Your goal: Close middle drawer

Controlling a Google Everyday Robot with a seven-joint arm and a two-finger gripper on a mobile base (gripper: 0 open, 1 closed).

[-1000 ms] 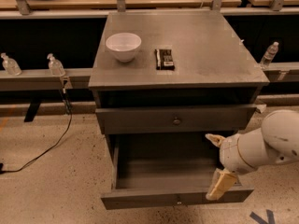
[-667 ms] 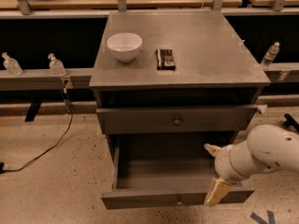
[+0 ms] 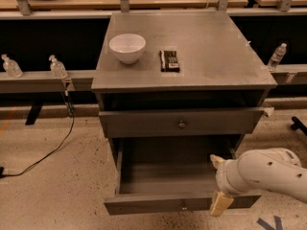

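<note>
The middle drawer [image 3: 158, 204] is pulled far out of the grey cabinet [image 3: 201, 66]. It is a wide shallow grey box, empty inside, with a small knob [image 3: 183, 206] on its flat front. My gripper [image 3: 219, 182] is at the drawer's right front corner on a white arm [image 3: 268, 174] that comes in from the right. It is open. One tan fingertip [image 3: 220, 204] hangs in front of the drawer front, and the other [image 3: 216, 161] is above the drawer's inside. The taller top drawer [image 3: 181, 122] stands slightly out above.
A white bowl [image 3: 127, 47] and a dark flat packet [image 3: 170, 60] lie on the cabinet top. Small clear bottles [image 3: 56, 67] stand on the rail at left, and one [image 3: 277, 56] at right. A black cable [image 3: 53, 150] runs over the floor at left.
My arm and gripper have moved a little down and to the left, closer to the drawer's right front corner. The drawer has not moved.
</note>
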